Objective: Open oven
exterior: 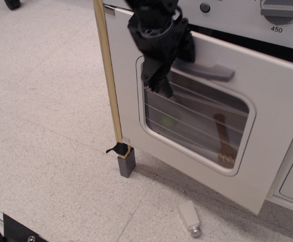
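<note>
Oven point(267, 131) door swung out at right, partly open. Pincer point(159, 83) at handle point(209, 71); grip state unclear. Most of swing left.

single view, high, near, angled down at oven point(267, 121) front, floor point(45, 126)

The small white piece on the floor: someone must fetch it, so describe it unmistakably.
Find the white oven, its windowed door swung ajar. On the speckled floor before the door's lower edge lies the small white piece. Unlike the upright grey leg block nearby, it lies loose, tipped with a round metal end.
</note>
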`<action>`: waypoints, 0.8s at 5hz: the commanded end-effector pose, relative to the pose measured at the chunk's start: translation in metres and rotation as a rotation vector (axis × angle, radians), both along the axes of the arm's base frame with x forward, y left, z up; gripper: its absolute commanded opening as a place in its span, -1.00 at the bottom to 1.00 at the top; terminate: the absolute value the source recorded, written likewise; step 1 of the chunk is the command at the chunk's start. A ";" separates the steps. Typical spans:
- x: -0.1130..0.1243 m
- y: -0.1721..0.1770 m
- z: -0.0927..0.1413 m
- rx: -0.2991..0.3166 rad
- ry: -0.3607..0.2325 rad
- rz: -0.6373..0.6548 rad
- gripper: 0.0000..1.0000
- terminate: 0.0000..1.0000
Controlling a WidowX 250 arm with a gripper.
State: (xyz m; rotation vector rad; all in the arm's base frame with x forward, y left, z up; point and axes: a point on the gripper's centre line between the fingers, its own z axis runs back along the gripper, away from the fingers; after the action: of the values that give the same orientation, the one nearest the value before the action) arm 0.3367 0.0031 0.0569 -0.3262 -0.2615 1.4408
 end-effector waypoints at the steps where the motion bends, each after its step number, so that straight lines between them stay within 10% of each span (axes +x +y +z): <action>1: -0.028 0.025 0.005 0.027 -0.008 -0.068 1.00 -1.00; 4: -0.030 0.023 0.037 0.025 -0.044 -0.236 1.00 -1.00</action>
State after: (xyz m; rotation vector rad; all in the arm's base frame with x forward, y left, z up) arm 0.3049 0.0148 0.0784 -0.3289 -0.2005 1.2124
